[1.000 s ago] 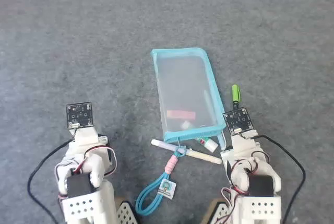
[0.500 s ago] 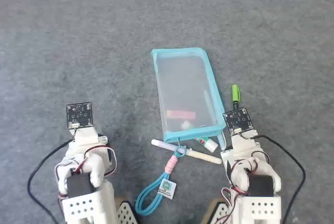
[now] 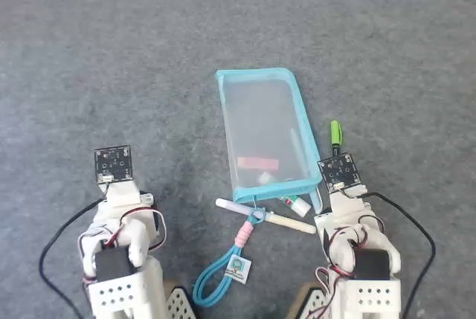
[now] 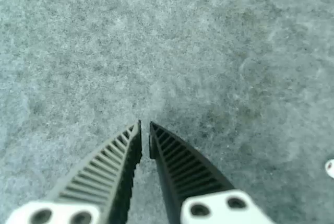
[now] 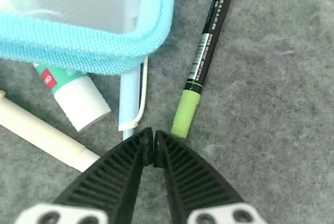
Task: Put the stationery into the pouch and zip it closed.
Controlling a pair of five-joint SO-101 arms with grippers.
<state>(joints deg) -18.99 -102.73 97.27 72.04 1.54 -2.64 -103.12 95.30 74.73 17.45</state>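
Note:
A translucent pouch (image 3: 265, 134) with a teal zip border lies mid-table, a blue wrist loop (image 3: 220, 271) trailing from its near end. A white pen (image 3: 265, 216), a glue stick (image 3: 296, 204) and a light blue pen (image 5: 130, 98) lie at its near edge. A green-capped black marker (image 3: 336, 134) lies along the pouch's right side. My right gripper (image 5: 153, 140) is shut and empty just short of the marker (image 5: 202, 65), the glue stick (image 5: 73, 95) and the pouch's corner (image 5: 99, 51). My left gripper (image 4: 144, 128) is shut over bare carpet at front left.
Grey carpet (image 3: 111, 66) covers the whole table, with open room to the left and behind the pouch. Both arm bases (image 3: 119, 267) stand at the near edge, cables curling beside them. A small white tag (image 3: 238, 268) hangs on the loop.

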